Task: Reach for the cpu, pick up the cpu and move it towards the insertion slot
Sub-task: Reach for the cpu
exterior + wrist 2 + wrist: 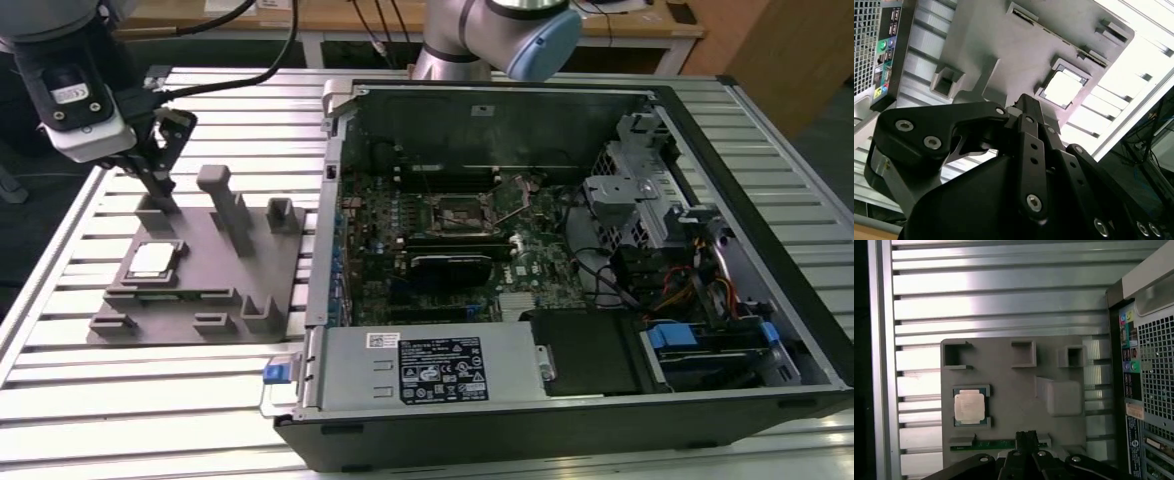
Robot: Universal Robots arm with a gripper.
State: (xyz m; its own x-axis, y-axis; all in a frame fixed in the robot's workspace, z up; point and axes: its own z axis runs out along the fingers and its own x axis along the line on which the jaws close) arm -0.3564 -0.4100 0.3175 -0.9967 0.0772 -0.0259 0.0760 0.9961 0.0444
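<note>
The cpu [151, 260] lies flat, metal top up, in a recess of the grey fixture plate [200, 290]. It is square, with no long axis. The gripper [158, 188] hangs near it, fingers together and empty.

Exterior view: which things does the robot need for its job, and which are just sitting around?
For the job: gripper, cpu, insertion slot.
Just sitting around: grey holder plate, grey posts, power supply, cables, slatted table.
</note>
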